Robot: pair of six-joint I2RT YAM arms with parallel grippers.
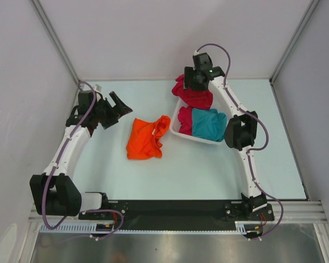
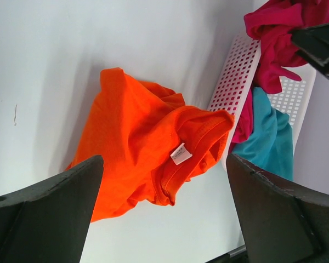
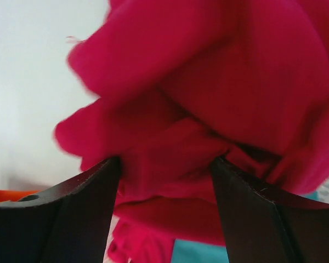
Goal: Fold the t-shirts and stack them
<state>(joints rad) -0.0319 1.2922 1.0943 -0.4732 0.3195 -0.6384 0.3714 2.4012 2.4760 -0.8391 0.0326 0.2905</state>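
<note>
We see a pale blue-green table (image 1: 153, 175) with two things lying directly on it. An orange t-shirt (image 1: 145, 138) lies crumpled left of centre, collar and white label (image 2: 180, 154) turned up. Just to its right a white lattice basket (image 1: 197, 138) sits at an angle. We cannot tell whether they touch.

On my screens both the left arm (image 1: 71, 148) and the right arm (image 1: 249, 170) have white links, black joint housings and thin purple cables (image 1: 266, 137); the left gripper (image 2: 164, 159) has dark grey wedge-shaped fingers (image 2: 44, 219).
</note>
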